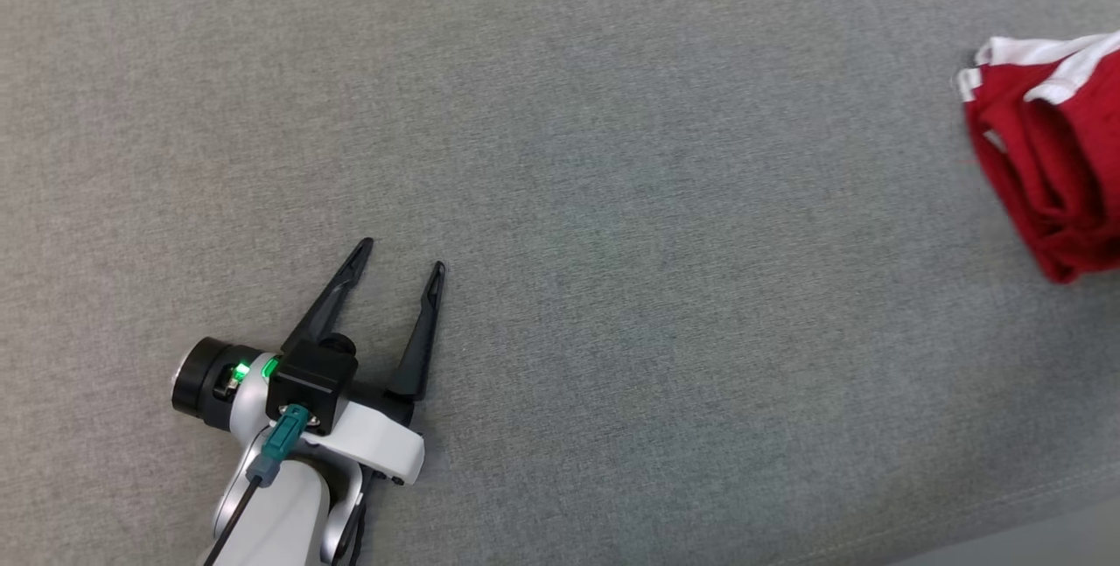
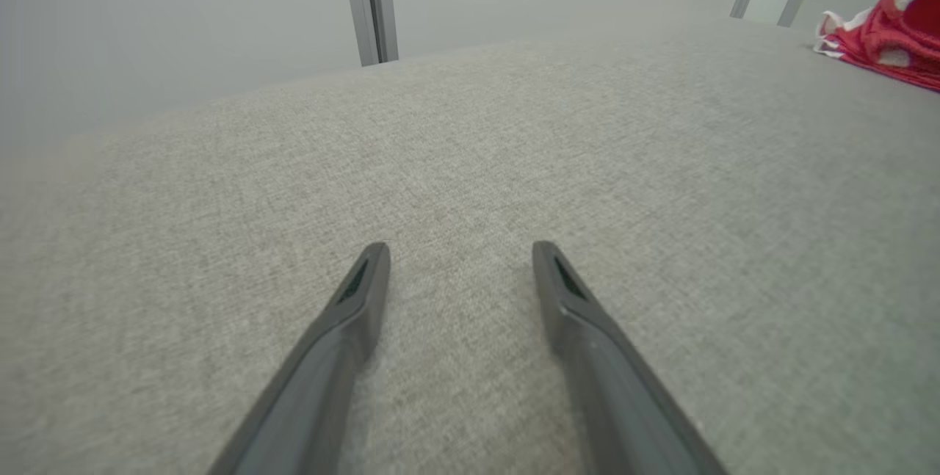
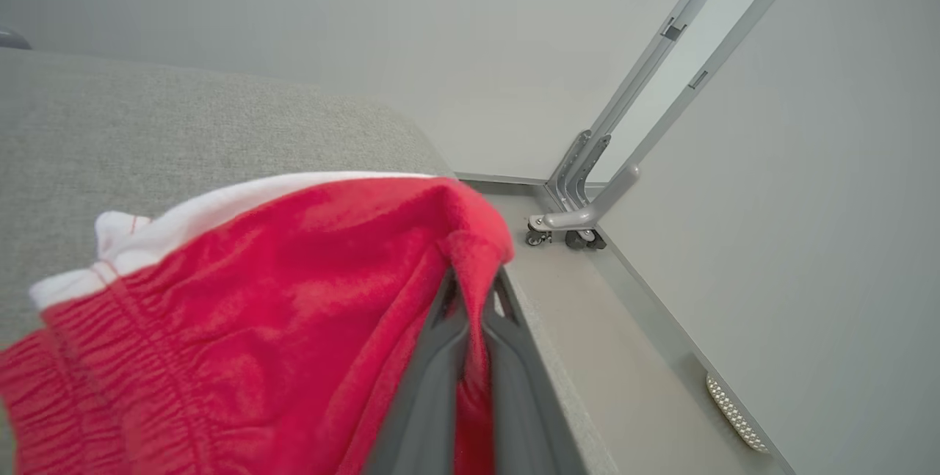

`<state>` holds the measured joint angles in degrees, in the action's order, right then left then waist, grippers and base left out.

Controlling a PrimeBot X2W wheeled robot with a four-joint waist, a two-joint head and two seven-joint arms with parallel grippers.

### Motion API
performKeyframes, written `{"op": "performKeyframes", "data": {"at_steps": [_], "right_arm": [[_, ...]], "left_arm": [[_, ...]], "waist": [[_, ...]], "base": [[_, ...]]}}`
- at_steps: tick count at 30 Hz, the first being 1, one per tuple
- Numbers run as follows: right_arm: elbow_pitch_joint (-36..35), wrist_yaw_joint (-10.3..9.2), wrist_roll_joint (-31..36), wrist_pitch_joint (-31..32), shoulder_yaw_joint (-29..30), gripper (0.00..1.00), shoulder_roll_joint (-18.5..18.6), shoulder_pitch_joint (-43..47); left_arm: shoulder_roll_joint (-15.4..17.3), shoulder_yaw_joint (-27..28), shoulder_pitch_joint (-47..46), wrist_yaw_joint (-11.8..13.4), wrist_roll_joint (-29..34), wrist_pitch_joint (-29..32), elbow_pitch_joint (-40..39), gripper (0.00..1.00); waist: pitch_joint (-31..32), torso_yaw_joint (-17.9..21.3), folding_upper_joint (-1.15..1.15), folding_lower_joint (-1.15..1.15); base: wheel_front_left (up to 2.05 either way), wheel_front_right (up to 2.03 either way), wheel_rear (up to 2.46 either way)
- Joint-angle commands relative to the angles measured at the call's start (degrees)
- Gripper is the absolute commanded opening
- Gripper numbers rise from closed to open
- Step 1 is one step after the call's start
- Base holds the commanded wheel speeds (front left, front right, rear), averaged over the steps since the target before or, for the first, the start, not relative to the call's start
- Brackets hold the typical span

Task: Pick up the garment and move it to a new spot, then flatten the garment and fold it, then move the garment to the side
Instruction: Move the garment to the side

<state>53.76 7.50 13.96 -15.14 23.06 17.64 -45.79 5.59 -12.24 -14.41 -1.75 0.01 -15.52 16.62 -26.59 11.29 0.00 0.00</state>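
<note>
Cloth of a grey weave covers the table, which takes up nearly the whole head view; its near right corner falls away at the bottom right of that view. In the right wrist view the table's edge drops to a pale floor, where slanted metal frame posts end in a small foot on casters against a plain wall. The posts' upper ends are cut off by the picture's top.

The garment, red with white trim, sits bunched in several layers at the far right of the table, well apart from the left arm. The head view's right edge cuts it off, so its full extent is hidden. From the left wrist it shows as a red heap in the upper right corner, again partly cut off. It is at least partly raised off the table.

The left pincer is at the lower left over bare table, its two dark fingers spread wide with nothing between them.

The right pincer is pressed together, pinching a fold of the garment; red cloth drapes over its fingertips and hides them.
</note>
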Motion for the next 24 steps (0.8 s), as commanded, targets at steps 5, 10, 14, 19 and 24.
{"op": "performKeyframes", "data": {"at_steps": [5,10,14,19,24], "right_arm": [[-1.99,-0.02,5.42,0.02,5.74,1.0,-0.25,-1.61],[-6.61,-0.02,7.69,0.02,8.96,1.0,-2.19,-1.16],[-11.47,-0.02,4.65,0.02,4.67,1.0,-5.03,0.74],[-17.94,-0.02,-1.02,0.02,-1.59,1.0,-9.08,5.72],[-21.65,-0.02,-6.13,0.02,-7.42,1.0,-11.1,11.75]], "left_arm": [[2.52,0.91,1.4,1.01,0.0,0.76,3.11,1.0],[1.38,0.81,1.74,1.6,-0.77,0.64,2.64,1.0],[0.53,1.29,2.23,2.12,-1.38,0.51,2.33,1.0],[-0.22,2.29,3.19,2.8,-2.17,0.39,2.03,1.0],[-0.93,3.48,4.7,3.37,-2.73,0.38,2.18,1.0]], "waist": [[0.16,-1.03,0.0,0.0],[1.83,-1.72,0.0,0.0],[4.15,-2.12,0.0,0.0],[7.36,-3.14,0.0,0.0],[10.56,-5.06,0.0,0.0]], "base": [[0.0,0.0,0.0],[0.0,0.0,0.0],[0.0,0.0,0.0],[0.0,0.0,0.0],[0.0,0.0,0.0]]}}
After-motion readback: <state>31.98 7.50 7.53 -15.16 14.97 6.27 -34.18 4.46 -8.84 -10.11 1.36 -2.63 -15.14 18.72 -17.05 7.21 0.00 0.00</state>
